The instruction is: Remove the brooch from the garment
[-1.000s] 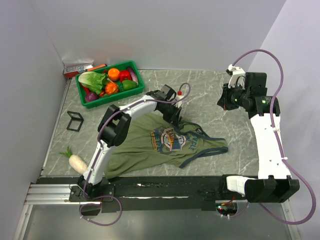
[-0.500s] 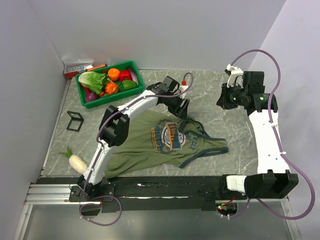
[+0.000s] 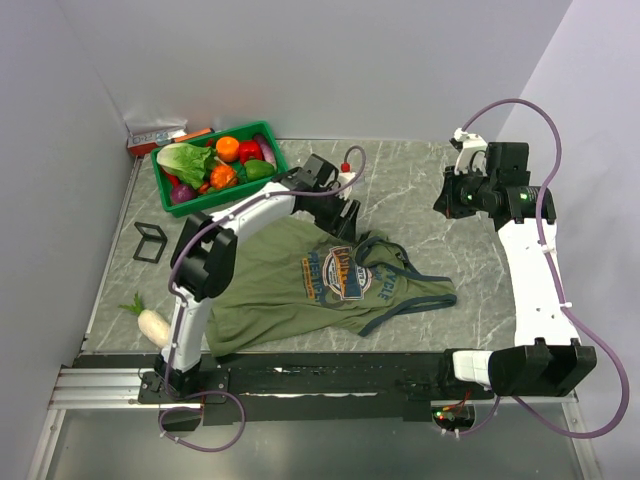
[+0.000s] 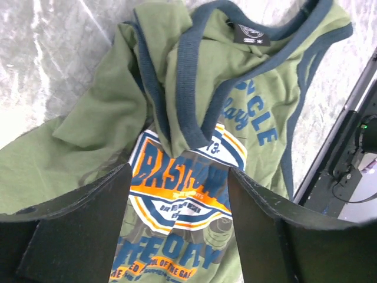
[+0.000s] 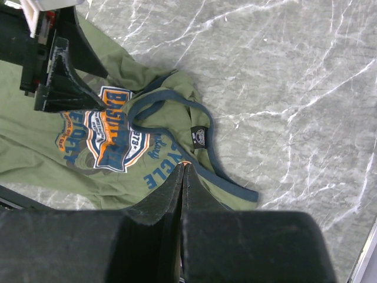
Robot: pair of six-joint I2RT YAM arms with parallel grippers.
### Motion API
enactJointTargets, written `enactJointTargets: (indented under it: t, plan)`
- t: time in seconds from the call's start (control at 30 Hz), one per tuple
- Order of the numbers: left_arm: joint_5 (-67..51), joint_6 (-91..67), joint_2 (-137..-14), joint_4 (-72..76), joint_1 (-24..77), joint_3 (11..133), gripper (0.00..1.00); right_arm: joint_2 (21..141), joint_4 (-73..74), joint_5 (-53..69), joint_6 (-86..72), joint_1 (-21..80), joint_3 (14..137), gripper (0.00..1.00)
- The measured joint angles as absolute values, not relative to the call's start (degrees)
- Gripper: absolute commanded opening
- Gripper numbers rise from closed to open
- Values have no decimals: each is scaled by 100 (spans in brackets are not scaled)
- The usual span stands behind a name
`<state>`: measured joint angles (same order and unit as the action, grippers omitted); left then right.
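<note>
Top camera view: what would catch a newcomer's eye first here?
The crumpled olive tank top with its orange-and-blue graphic, in the middle of the marble table, with the left gripper open over it. Then the green crate of bright vegetables at the far left corner.

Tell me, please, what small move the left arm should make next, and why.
Probably lower the open left gripper onto the folded navy strap and lift it aside. No brooch shows in any view, and that fold covers part of the shirt and its graphic, so the pin may hide underneath.
</note>
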<state>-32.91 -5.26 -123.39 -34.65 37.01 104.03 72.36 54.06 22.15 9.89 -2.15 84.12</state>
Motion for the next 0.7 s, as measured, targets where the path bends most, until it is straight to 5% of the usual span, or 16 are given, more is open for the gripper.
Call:
enactJointTargets:
  t: [0.23, 0.47, 0.53, 0.7]
  plan:
    - [-3234, -705, -12379, -3391, 3968, 10322, 77, 7380, 5404, 2231, 989, -217, 8429, 0]
    - [-3022, -770, -13021, -3422, 4195, 10774, 65, 7476, 5402, 2233, 989, -220, 8438, 0]
    - [-2985, -764, -13155, -3452, 4198, 10812, 58, 7476, 5404, 2231, 989, -220, 8436, 0]
    - [-2961, -727, -13314, -3522, 4193, 10912, 12, 7474, 5402, 2228, 989, -220, 8429, 0]
